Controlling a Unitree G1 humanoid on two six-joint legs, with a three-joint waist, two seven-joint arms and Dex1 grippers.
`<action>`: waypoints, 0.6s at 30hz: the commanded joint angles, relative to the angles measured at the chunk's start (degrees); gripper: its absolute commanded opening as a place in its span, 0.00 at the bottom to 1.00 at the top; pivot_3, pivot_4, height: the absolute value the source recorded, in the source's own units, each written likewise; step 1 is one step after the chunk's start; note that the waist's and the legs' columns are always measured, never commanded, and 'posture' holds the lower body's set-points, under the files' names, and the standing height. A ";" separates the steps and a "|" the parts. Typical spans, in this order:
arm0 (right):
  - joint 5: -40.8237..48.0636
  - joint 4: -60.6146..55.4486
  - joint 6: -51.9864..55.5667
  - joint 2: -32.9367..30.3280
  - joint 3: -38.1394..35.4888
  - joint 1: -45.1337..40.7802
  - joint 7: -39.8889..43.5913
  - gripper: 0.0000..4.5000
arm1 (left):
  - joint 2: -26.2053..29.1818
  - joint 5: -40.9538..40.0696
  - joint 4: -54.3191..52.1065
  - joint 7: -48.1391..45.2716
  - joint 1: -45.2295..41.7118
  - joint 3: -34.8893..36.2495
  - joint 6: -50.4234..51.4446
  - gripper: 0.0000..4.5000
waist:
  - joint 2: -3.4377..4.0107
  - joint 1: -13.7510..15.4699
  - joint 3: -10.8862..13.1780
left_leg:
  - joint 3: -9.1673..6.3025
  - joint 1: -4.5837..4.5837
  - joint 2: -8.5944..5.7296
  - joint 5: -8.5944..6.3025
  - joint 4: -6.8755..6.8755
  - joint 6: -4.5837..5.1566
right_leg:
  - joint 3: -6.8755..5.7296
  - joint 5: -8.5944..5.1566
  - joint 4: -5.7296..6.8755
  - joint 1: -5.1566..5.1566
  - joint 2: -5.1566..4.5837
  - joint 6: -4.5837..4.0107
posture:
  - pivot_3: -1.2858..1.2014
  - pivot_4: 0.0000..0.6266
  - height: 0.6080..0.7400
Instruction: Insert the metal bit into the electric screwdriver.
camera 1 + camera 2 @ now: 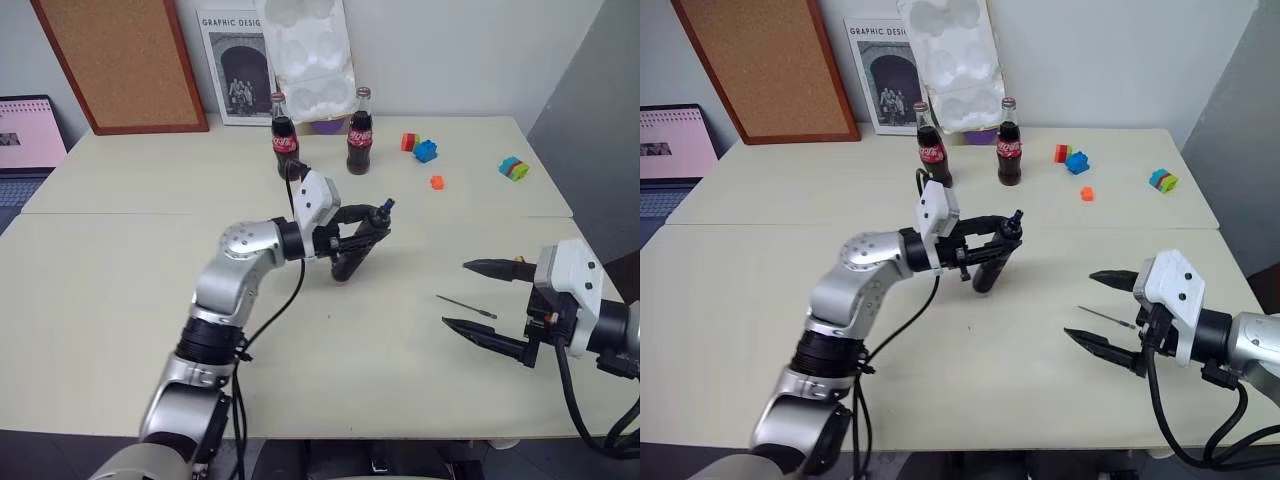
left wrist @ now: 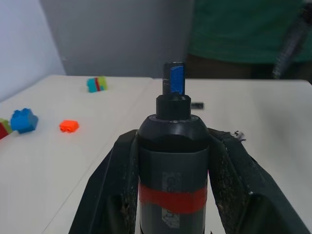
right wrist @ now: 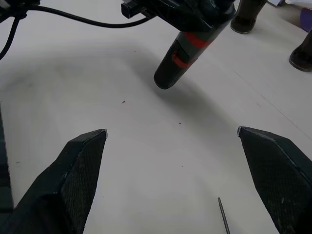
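Note:
My left gripper (image 1: 375,218) is shut on the electric screwdriver (image 1: 348,260), held in the air over the middle of the table. The screwdriver is black with a red band (image 2: 173,200), and its dark blue tip (image 2: 174,80) sticks out past the fingertips, towards the right. The tool is tilted, with its rear end (image 3: 165,80) hanging down towards the table. The metal bit (image 1: 466,307), a thin dark rod, lies flat on the table at the right. My right gripper (image 1: 457,294) is wide open well above the table, one finger on each side of the bit and not touching it.
Two cola bottles (image 1: 283,135) (image 1: 360,130) stand at the back, behind the left gripper. Coloured toy bricks (image 1: 425,150) (image 1: 437,182) (image 1: 514,168) lie at the back right. A cork board (image 1: 125,60), a poster (image 1: 235,70) and a laptop (image 1: 25,135) are along the far left.

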 commanded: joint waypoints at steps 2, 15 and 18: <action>-0.90 0.07 -0.41 -1.23 1.40 -1.91 -0.97 1.00 | -4.39 1.78 -0.44 6.59 3.15 -0.77 -5.91 0.37 | 0.00 0.05 0.00 | 0.02 0.00 -0.01 0.00 0.00 0.00 | 0.01 0.00 -0.02 0.00 0.00 0.00 | 0.52 0.24 1.00; -1.68 1.17 -0.80 -3.50 0.93 -1.79 0.51 1.00 | -2.43 2.67 -3.61 9.86 11.14 -1.74 -7.47 0.37 | 0.01 0.06 -0.03 | 0.12 0.07 -0.01 0.00 -0.03 -0.01 | 0.05 0.00 0.00 0.09 -0.01 0.00 | 0.52 0.24 1.00; -2.61 1.70 -1.20 -3.94 0.78 -1.42 1.33 1.00 | -0.75 1.07 -6.59 10.22 12.20 -0.50 -5.14 0.36 | 0.02 -0.02 -0.03 | 0.13 0.07 0.00 0.00 -0.04 -0.01 | 0.06 0.00 0.02 0.09 0.00 0.00 | 0.52 0.24 1.00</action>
